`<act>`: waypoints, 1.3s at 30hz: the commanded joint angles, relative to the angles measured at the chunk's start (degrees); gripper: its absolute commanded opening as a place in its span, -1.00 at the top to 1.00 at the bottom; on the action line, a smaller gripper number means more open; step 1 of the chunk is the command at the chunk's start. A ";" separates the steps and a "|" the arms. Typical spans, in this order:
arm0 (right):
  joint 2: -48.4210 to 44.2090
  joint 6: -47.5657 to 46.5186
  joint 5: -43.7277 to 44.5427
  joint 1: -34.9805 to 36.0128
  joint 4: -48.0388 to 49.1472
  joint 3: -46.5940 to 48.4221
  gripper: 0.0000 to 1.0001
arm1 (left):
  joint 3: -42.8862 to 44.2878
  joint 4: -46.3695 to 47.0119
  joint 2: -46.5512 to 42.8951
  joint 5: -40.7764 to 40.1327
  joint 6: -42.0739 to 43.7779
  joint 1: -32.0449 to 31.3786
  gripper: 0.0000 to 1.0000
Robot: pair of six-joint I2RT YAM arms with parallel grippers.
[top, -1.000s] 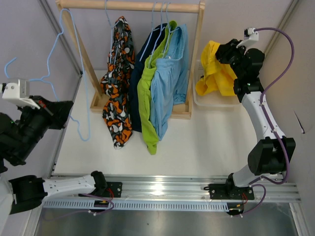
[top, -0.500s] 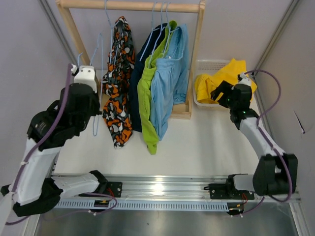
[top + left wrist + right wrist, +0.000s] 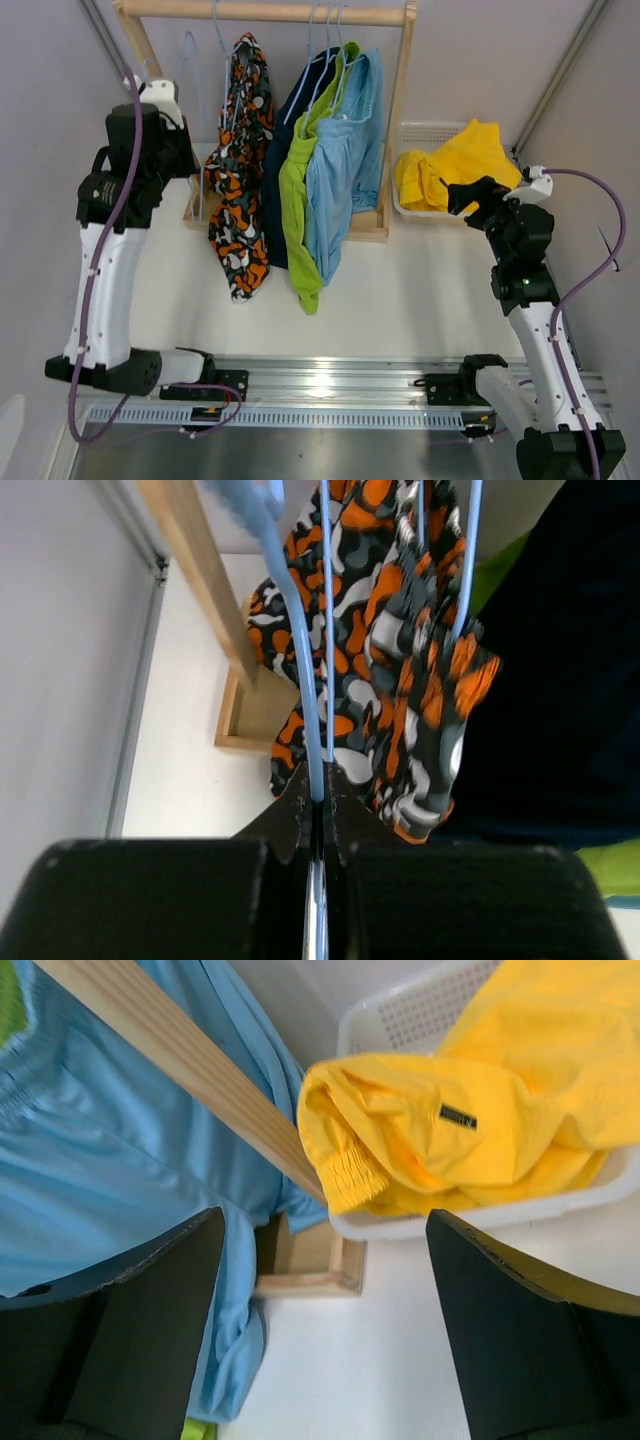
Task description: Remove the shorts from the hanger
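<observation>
White table (image 3: 420, 295), yellow shorts (image 3: 462, 160) overhanging basket (image 3: 424, 128) rim

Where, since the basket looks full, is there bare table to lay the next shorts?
Bare table runs from the rack base to the rail, widest right of the lime green shorts. Crowded: the basket, filled by yellow shorts, and the left end, where the left gripper clamps a hanger.

— Which shorts hang near the worktop's (image 3: 400, 290) far edge?
— The patterned orange-black-white pair (image 3: 240, 160), navy pair (image 3: 285, 150) (mostly hidden, seemingly draped), lime green pair (image 3: 297, 190) and light blue pair (image 3: 345, 170), side by side.
— The yellow pair (image 3: 450, 165)?
— Crumpled in a basket (image 3: 425, 130), far right corner.
</observation>
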 commanded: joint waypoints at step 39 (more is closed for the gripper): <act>-16.87 1.70 -9.49 2.60 -9.66 -10.88 -0.74 | 7.54 18.74 21.94 10.38 2.60 6.32 0.99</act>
